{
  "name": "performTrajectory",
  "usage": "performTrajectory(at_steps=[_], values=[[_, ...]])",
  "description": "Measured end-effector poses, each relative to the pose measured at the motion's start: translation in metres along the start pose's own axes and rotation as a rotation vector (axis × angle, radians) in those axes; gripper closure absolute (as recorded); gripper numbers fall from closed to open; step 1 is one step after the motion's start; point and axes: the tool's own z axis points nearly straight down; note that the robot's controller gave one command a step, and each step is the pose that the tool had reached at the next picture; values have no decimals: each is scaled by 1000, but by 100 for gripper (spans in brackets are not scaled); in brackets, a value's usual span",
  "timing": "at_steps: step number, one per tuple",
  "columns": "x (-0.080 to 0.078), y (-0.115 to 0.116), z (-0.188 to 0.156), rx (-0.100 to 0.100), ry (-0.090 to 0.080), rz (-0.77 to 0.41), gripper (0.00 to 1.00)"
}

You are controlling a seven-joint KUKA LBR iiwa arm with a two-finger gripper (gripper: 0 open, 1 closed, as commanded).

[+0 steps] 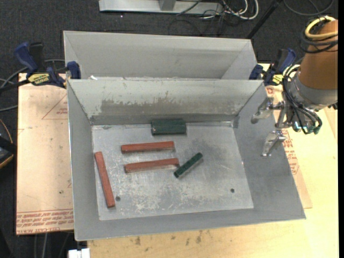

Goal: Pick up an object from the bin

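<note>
Well apart: tool [270,129], jaws parted, empty, above bin [271,187] wall; green bar [188,165] on floor.

scuffed matt metal bin [215,193], matt reddish bars [148,147]

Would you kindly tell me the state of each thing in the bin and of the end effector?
end effector: open, holding nothing, above the right wall of the bin.
green block: flat, by the back wall.
green bar: flat, slanted.
upper red bar: flat, lying crosswise.
lower red bar: flat, right end by the green bar.
left red bar: flat, apart, running front to back.
</note>
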Motion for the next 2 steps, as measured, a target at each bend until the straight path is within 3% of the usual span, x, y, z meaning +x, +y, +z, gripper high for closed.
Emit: performTrajectory(at_steps=[1, 2], values=[[-2, 1, -4, 1, -7, -3, 0], [-28, 31, 49, 2, -15, 49, 0]])
